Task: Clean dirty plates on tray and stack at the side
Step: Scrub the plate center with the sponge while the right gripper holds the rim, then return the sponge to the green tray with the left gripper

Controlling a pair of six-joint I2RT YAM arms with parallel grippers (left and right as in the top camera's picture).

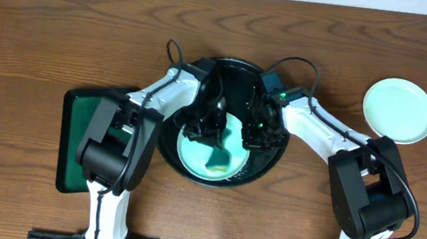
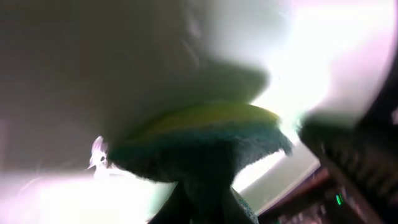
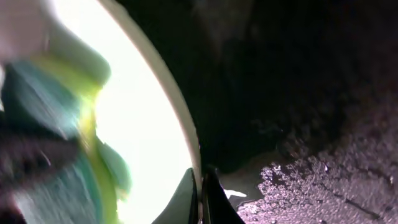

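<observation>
The left arm [image 1: 115, 145] and right arm [image 1: 365, 191] had white shells and bulky black joint housings. Black cables [image 1: 171, 49] looped behind the dark jaws; a green light [image 1: 282, 96] glowed behind the right jaws.

Left arm [image 1: 155, 91] and right arm [image 1: 317, 132] angled inward, jaws clamped

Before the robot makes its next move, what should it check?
1. Left claw shut on the sponge: ok.
2. Sponge pressed on the plate: ok.
3. Right claw pinching the plate's rim: ok.
4. Plate sitting inside the black tray: ok.
5. Plate free of green smears: cannot tell, the arms cover much of it.
6. Side plate clear of both arms: ok.
</observation>
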